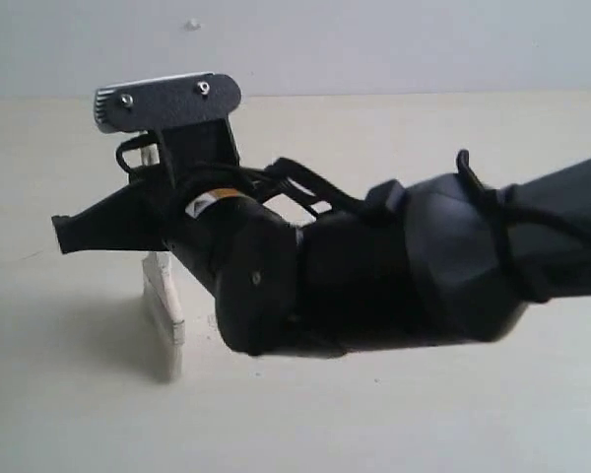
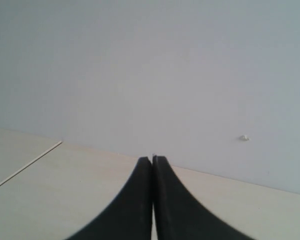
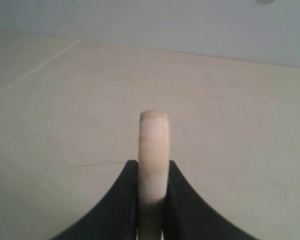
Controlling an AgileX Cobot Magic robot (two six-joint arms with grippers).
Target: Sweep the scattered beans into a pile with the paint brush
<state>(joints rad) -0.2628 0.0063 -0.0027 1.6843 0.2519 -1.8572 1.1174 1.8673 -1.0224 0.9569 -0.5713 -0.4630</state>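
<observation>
Your right arm (image 1: 424, 256) reaches in from the right and stretches low and nearly level across the worktop (image 1: 394, 424), its wrist well past the middle and the fingers pointing toward the back wall. Your right pincer (image 3: 153, 167) is clamped on the paint brush (image 1: 164, 310), the pale wooden handle squeezed edge-on between both fingers, its rounded end poking out past the tips. From the exterior view the brush hangs roughly upright below the wrist, whitish bristles down at the worktop. Whether they actually touch it is hard to say, as the shadow blurs the contact. Your left pincer (image 2: 152, 162) is closed on nothing, fingers pressed together, raised over the worktop and facing the plain wall (image 2: 140, 60).
</observation>
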